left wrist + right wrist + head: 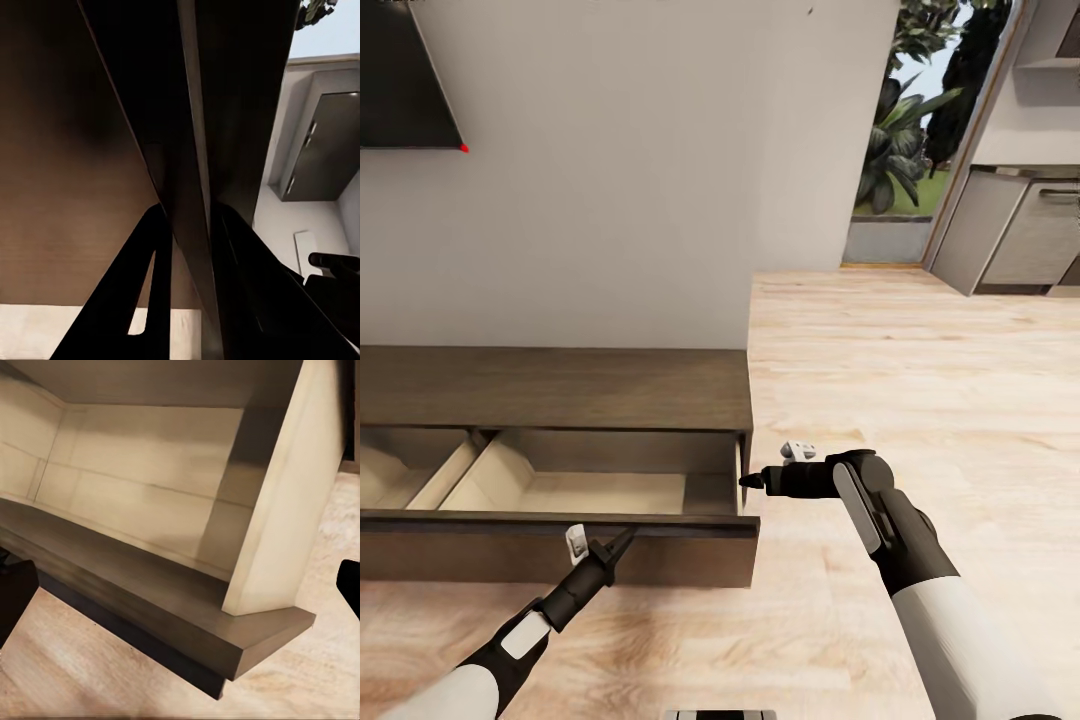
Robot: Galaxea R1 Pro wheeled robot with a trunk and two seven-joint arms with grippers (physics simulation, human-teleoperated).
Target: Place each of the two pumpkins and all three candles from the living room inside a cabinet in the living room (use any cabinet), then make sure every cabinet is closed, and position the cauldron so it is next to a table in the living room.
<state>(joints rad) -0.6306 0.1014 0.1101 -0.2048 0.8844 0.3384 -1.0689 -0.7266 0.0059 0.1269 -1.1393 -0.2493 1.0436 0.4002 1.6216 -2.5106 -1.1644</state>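
Pale wall (630,170), light wood floor (920,380), garden doorway (910,130).

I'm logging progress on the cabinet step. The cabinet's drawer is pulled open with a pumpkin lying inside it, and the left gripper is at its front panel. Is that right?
Not quite: the open drawer of the cabinet holds no pumpkin. Its visible pale compartments are bare in the head view, and the right wrist view shows the same bare interior. The rest stands: the drawer is pulled open and the left gripper is at its front panel.
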